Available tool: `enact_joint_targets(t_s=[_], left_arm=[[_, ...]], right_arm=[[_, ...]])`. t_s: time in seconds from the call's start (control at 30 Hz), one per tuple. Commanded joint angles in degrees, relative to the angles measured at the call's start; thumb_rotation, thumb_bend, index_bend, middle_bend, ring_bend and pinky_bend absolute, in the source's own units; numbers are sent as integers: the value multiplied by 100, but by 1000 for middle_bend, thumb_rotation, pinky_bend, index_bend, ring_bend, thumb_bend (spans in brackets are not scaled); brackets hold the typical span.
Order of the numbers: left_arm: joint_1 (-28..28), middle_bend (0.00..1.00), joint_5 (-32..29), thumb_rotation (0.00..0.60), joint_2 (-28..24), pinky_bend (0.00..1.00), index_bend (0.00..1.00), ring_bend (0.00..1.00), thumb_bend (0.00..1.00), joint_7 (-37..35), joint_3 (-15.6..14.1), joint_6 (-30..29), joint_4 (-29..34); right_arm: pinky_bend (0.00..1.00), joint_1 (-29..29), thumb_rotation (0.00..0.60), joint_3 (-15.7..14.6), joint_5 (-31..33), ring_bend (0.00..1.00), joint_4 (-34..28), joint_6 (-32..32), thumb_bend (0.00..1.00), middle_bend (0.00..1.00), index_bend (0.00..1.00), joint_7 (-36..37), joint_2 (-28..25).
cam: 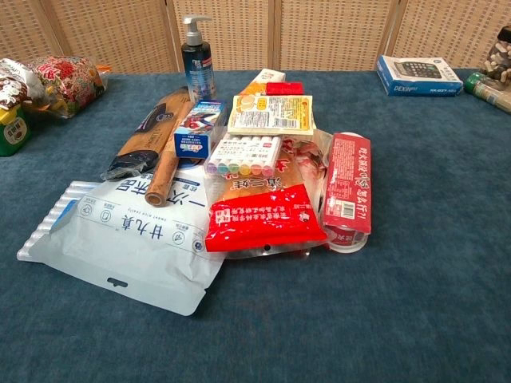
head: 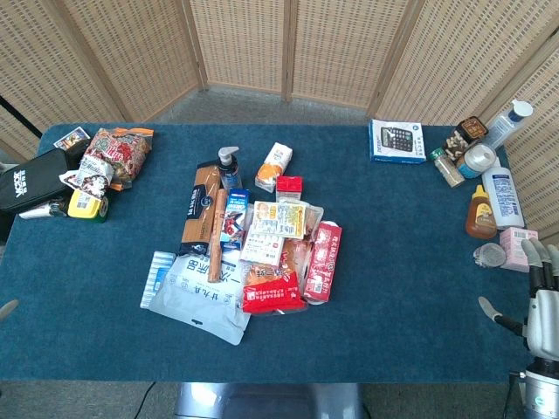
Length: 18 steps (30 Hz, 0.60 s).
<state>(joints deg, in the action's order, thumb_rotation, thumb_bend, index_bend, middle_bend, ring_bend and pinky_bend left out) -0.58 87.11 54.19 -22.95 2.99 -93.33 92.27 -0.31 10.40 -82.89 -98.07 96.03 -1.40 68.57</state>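
Note:
My right hand (head: 540, 301) is at the table's front right corner in the head view, its fingers apart and pointing up, the thumb stuck out to the left, nothing in it. It is nearest a pink box (head: 515, 244) and a clear round lid (head: 491, 255). A grey tip at the left edge is all that shows of my left hand (head: 7, 308). A pile lies mid-table: a white-blue flat pack (cam: 128, 231), a red packet (cam: 263, 219), a long red packet (cam: 348, 187), a box of markers (cam: 239, 155), a wooden roller (cam: 164, 171) and a pump bottle (cam: 196, 60).
Bottles and jars stand along the right edge, among them an amber squeeze bottle (head: 479, 214) and a white bottle (head: 502, 196). A calculator box (head: 396, 140) lies at the back right. A black case (head: 31, 179), a snack bag (head: 109, 157) and a yellow tin (head: 86, 205) sit far left.

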Motion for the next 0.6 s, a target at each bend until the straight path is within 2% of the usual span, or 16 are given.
enact_joint_targets(t_s=[0.03, 0.2, 0.3, 0.47, 0.6], left_arm=[[-3, 0, 18, 600, 12, 0, 0, 0, 0, 22, 0, 8, 2], [8, 0, 40, 600, 10, 0, 0, 0, 0, -4, 13, -9, 29], [55, 0, 115, 600, -34, 0, 0, 0, 0, -174, 7, -112, 84], [126, 0, 273, 600, -104, 0, 0, 0, 0, -336, -20, -282, 120], [160, 0, 236, 600, -143, 0, 0, 0, 0, -446, -4, -321, 114]], right_arm=[[0, -22, 600, 36, 54, 0, -23, -28, 0, 0, 0, 175, -64], [0, 38, 600, 23, 40, 0, 29, -127, 0, 0, 0, 123, -41], [0, 240, 600, 46, -2, 0, -138, -425, 0, 0, 0, 129, -56], [0, 1034, 600, 189, 12, 0, -484, -1540, 0, 0, 0, -395, -142], [0, 1783, 600, 468, 493, 0, -560, -2557, 0, 0, 0, -707, -21]])
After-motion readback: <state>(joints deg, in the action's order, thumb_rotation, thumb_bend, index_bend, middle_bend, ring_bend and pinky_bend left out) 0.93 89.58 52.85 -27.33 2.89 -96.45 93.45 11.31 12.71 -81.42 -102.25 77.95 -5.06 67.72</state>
